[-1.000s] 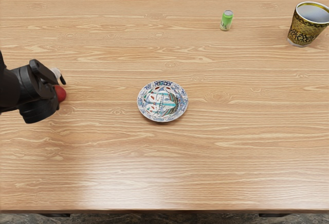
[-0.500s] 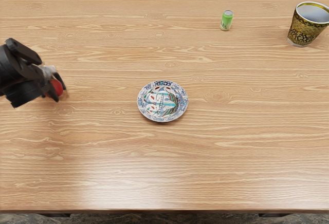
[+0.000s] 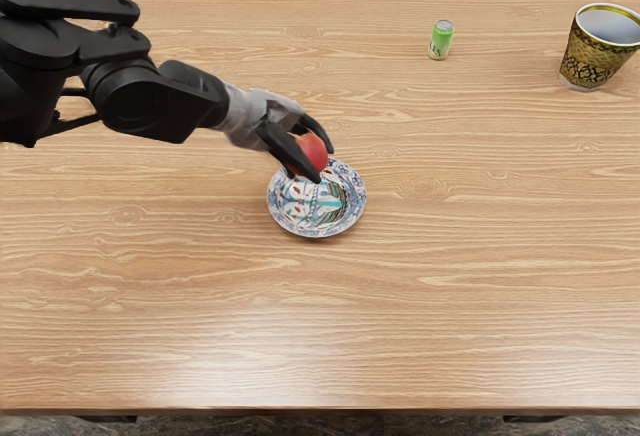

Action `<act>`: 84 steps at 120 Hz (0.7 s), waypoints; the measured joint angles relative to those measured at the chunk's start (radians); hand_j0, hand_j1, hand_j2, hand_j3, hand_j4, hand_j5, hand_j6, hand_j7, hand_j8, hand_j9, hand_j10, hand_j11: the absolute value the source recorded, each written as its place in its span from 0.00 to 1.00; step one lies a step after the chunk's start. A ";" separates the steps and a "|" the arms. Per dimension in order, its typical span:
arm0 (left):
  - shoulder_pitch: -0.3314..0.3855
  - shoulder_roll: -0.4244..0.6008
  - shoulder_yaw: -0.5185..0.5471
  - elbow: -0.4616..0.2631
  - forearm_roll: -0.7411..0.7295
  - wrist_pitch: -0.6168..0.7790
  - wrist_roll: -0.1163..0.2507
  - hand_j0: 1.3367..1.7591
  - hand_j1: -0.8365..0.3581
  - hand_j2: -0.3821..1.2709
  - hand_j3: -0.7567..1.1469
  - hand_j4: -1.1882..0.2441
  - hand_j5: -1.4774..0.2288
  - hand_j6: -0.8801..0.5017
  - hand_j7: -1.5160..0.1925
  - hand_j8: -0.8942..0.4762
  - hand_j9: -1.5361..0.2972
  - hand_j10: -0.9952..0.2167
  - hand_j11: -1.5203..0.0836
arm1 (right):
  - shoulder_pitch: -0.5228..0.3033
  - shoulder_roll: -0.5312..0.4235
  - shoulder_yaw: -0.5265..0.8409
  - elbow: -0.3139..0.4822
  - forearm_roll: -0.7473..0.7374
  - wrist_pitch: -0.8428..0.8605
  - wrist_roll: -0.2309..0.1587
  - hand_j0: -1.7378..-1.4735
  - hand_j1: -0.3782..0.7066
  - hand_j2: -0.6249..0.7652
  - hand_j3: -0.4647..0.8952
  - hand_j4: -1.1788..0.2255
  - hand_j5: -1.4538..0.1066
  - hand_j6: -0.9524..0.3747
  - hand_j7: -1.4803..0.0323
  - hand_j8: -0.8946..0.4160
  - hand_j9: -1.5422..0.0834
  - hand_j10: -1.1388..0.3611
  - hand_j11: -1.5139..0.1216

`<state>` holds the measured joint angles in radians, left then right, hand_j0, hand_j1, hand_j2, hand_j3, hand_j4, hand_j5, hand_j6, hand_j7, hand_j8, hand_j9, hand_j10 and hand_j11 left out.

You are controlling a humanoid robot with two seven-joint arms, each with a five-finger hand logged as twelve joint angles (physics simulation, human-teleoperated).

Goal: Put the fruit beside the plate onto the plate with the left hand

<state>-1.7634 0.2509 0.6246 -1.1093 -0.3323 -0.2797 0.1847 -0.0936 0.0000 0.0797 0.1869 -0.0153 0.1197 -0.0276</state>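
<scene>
A small patterned plate (image 3: 330,218) lies near the middle of the wooden table. My left hand (image 3: 306,150) reaches in from the left and hangs over the plate's upper left rim. Its dark fingers (image 3: 291,155) are curled around a red fruit (image 3: 314,149), which is partly hidden by them. The fruit is held just above the plate; whether it touches the plate I cannot tell. The right arm does not show.
A small green can (image 3: 441,39) stands at the back, right of centre. A gold patterned cup (image 3: 597,47) stands at the far right back corner. The table's near edge (image 3: 320,408) runs along the bottom of the view.
The left arm has swung from the table's left edge to the plate, carrying the red fruit with it. The plate, can and cup have not moved.
</scene>
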 joint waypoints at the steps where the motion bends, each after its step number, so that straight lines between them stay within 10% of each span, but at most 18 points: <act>1: 0.004 -0.004 -0.006 0.006 0.003 -0.001 0.001 0.71 0.36 0.36 0.40 0.40 0.25 0.47 0.24 0.46 0.21 0.14 0.21 | 0.000 0.000 0.000 0.000 0.000 0.000 0.000 0.30 0.04 0.45 0.34 0.83 0.92 0.71 0.97 0.67 0.94 0.75 0.91; 46: 0.088 -0.054 -0.076 0.146 0.065 0.000 0.010 0.71 0.32 0.39 0.40 0.42 0.27 0.49 0.27 0.48 0.22 0.11 0.22 | 0.000 0.000 0.000 0.000 0.000 0.000 0.000 0.30 0.04 0.45 0.34 0.83 0.92 0.71 0.97 0.67 0.94 0.75 0.91; 84: 0.123 -0.067 -0.072 0.152 0.140 -0.011 0.009 0.75 0.82 0.27 0.40 0.72 0.72 0.59 0.74 0.60 0.69 0.67 0.77 | 0.000 0.000 0.000 0.000 0.000 0.000 0.000 0.30 0.04 0.45 0.34 0.83 0.92 0.71 0.97 0.67 0.94 0.75 0.91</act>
<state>-1.6399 0.1836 0.5525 -0.9570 -0.1924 -0.2907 0.1935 -0.0936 0.0000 0.0798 0.1870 -0.0153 0.1197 -0.0276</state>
